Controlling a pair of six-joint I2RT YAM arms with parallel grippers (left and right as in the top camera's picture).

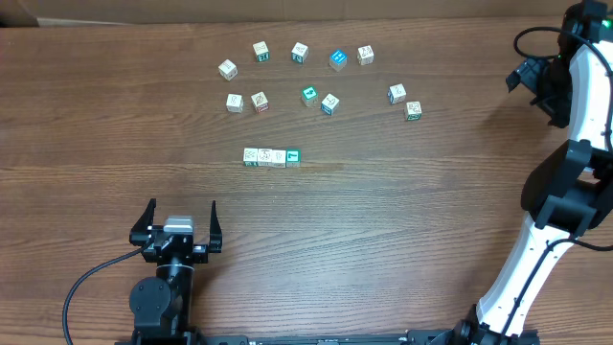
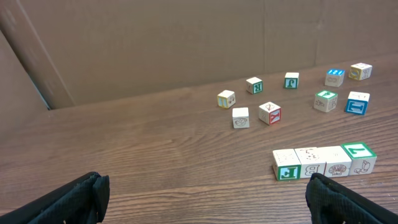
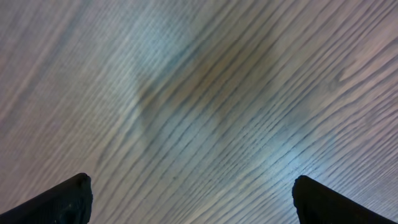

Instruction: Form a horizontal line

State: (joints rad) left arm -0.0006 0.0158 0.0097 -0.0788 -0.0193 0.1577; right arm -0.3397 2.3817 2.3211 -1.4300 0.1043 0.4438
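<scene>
Nearest you, the left gripper (image 1: 182, 206) is raised well above the near part of the table (image 1: 402, 249), its arm folded back on its base and its fingers pointing straight away from you. The jaws are spread as wide as they go and nothing is between them (the left wrist view looks out across the table to the cubes beyond).

Your right arm (image 1: 551, 192) rises from the near right corner, bends at the elbow and reaches up toward the far right edge. Its wrist camera looks onto blurred wood grain. There the right gripper (image 3: 191, 183) has both fingers standing far apart at the picture's lower corners, and it has hold of nothing.

Past the left gripper and a little to its right, about mid-table, lies the horizontal line (image 1: 272, 157). It is four small cubes touching edge to edge. Its long axis runs left to right, parallel with the near table edge and across the way the left fingers point. Three cubes show pale tops and the right end cube shows a green top. It lies apart from both grippers.

Farther off, loose cubes are scattered in two rough rows, among them a teal cube (image 1: 309, 94) and, beyond it, a blue cube (image 1: 337, 59). None of them touches the line. Behind them stands a cardboard wall (image 2: 155, 43).
</scene>
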